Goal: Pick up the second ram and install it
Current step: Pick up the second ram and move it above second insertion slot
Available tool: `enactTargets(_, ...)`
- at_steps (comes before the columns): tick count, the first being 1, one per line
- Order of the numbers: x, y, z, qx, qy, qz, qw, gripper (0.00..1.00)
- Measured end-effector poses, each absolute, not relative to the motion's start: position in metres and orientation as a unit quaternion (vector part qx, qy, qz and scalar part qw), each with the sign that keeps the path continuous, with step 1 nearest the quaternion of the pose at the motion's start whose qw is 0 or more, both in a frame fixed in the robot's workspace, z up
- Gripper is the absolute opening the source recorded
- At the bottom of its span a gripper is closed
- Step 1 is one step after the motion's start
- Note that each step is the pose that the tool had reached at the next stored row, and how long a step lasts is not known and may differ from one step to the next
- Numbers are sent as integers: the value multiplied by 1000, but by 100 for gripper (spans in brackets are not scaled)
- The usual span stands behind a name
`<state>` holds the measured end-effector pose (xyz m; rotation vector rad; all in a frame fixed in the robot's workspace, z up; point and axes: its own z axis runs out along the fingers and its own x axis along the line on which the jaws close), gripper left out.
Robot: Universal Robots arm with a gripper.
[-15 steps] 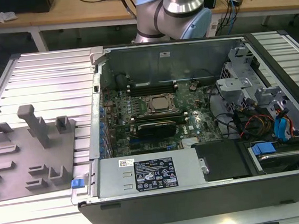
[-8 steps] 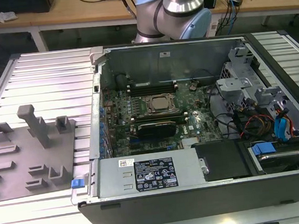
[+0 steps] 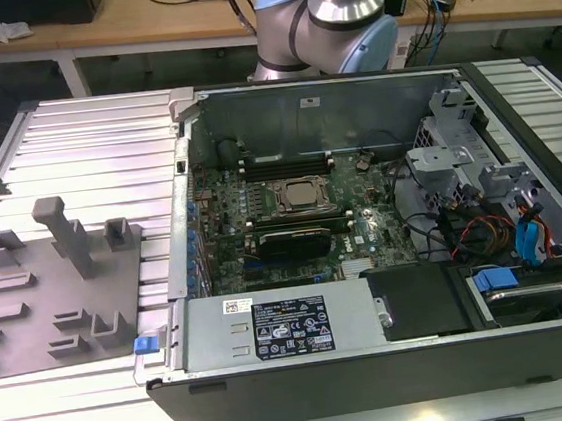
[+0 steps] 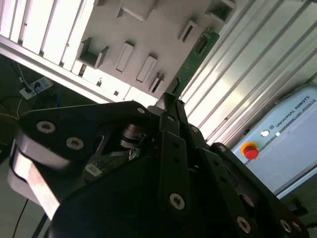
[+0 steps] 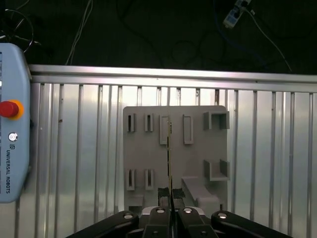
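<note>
Black two-finger gripper (image 4: pixel 167 103) clamped shut on one end of a long, thin green circuit-board ram stick (image 4: pixel 194 58) — the stick is seen edge-on in the first wrist view. Its free end points toward a flat grey plastic holder tray (image 5: pixel 198 163). The tray lies on the ribbed metal worktop (image 5: pixel 74 148), beside an open black computer case (image 3: pixel 378 371).
</note>
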<state>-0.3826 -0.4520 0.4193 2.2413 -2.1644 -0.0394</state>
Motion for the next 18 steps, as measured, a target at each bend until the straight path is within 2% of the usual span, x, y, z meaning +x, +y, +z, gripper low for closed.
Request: enactTargets(18,-324,-452,419,719,-694,-13,13,13)
